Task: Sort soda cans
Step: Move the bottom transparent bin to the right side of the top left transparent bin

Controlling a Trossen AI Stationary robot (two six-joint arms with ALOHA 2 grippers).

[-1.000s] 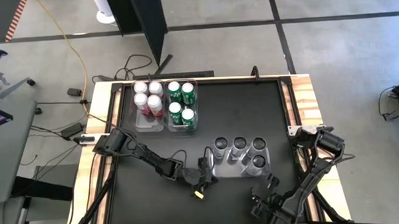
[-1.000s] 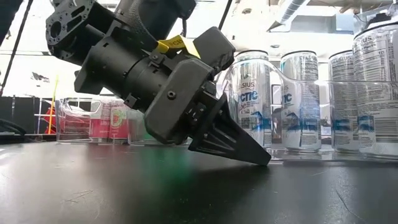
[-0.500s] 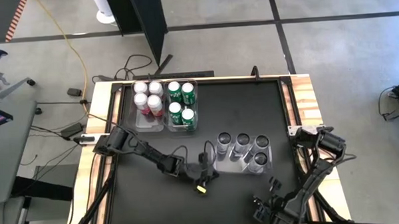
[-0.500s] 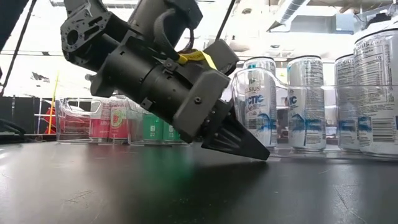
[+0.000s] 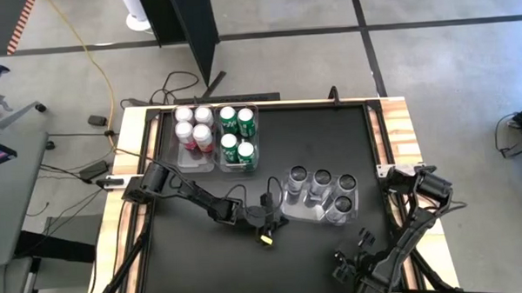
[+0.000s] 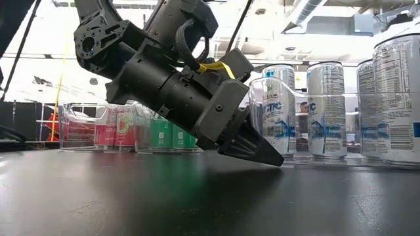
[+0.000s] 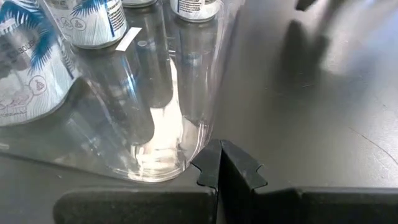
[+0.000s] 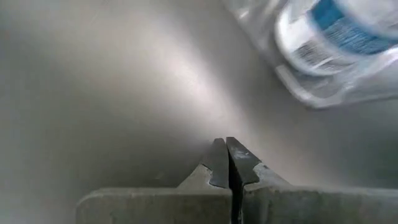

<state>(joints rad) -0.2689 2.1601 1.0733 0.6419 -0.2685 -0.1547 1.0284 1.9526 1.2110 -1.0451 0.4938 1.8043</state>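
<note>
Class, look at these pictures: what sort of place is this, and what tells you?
Probably a robotics lab or workshop: two arms at a framed table, a bare concrete floor with trailing cables, and sorted cans.

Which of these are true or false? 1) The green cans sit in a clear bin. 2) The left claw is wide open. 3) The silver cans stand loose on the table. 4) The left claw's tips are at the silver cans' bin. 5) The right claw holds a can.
1) True: the green cans stand in a clear bin.
2) False: the left gripper is shut.
3) False: the silver cans stand in their own clear tray.
4) True.
5) False: the right gripper is shut on nothing.
</note>
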